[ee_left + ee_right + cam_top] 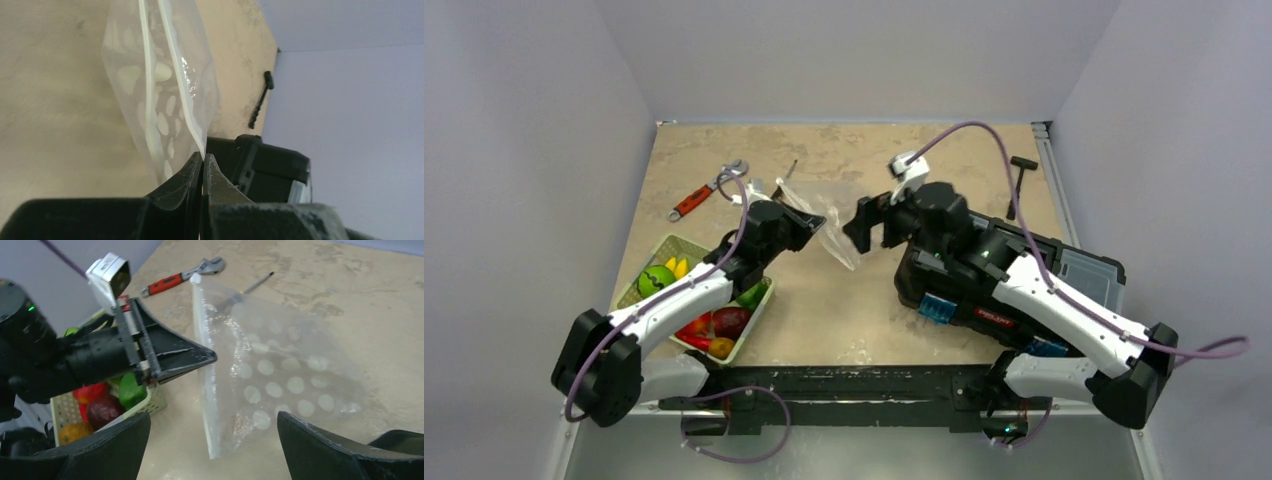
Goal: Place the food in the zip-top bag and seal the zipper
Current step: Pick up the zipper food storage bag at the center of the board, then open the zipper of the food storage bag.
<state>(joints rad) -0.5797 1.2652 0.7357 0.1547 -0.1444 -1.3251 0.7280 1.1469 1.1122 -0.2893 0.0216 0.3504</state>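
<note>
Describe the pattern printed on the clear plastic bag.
Whitish round dots on the zip-top bag, clearest in the right wrist view.

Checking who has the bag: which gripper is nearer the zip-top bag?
Left. The left gripper is shut on one edge of the zip-top bag; the right gripper stands open facing it, gripping nothing.

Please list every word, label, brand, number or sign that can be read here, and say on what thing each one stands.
Nothing here can be read for certain.
On the black case, a red label: pale lettering, too blurred to read.
On the white camera, a sticker: too small to read.
On the bag: only whitish dots, no letters.
</note>
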